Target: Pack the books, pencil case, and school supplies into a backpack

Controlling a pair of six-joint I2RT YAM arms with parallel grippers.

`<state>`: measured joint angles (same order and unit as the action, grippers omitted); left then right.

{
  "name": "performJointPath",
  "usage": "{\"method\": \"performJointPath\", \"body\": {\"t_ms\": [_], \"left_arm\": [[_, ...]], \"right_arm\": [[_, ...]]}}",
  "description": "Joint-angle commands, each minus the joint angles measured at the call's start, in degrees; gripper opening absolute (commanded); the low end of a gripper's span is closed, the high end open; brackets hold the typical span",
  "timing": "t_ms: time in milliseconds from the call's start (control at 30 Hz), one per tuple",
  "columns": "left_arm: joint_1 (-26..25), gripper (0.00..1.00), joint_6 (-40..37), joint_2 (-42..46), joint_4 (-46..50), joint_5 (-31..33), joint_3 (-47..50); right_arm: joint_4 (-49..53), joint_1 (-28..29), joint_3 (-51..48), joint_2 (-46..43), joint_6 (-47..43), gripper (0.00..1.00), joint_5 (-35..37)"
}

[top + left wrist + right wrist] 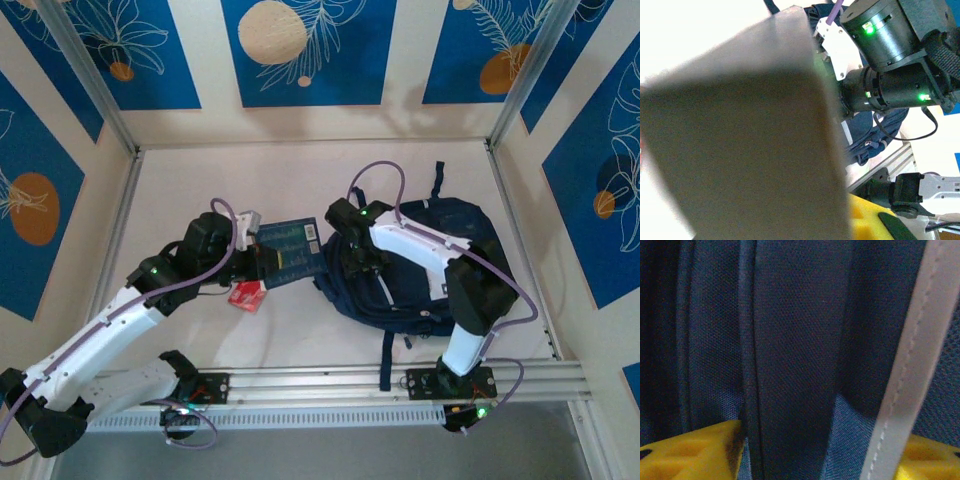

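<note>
Though beside the backpack (400, 300) — navy book (292, 250).

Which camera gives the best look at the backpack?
The top camera: the whole backpack lies partly under the right arm. The right wrist sees its fabric up close; the left wrist catches a navy patch.

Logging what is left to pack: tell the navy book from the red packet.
The navy book is dark and larger, held by the left end effector; the red packet is bright, smaller, lying free on the table. Both are flat, left of the backpack.
</note>
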<state>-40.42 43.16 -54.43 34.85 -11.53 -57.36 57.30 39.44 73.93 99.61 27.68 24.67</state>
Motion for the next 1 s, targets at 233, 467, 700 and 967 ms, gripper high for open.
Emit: {"method": "performJointPath", "body": {"t_ms": [233,467,700,967], "left_arm": [[1.9,0.0,-0.3,0.4,-0.7,-0.2,0.4],[2.4,0.0,-2.6,-2.1,-0.3,-0.9,-0.7],[3.2,0.0,-3.3,-4.9,-3.6,-4.7,-0.3],[3.7,0.0,5.0,-10.9,-24.7,-20.7,6.2]], "right_arm": [[1.8,-0.2,2.9,-5.3,-5.2,0.02,-4.9],[-0.3,-7.8,-0.9,-20.7,-14.4,0.0,-23.7],[-8.7,-24.8,-6.3,-35.3,-12.0,0.0,-50.9],[-21.6,-29.1,-13.9,-39.7,-3.4,0.0,-68.7]]}}
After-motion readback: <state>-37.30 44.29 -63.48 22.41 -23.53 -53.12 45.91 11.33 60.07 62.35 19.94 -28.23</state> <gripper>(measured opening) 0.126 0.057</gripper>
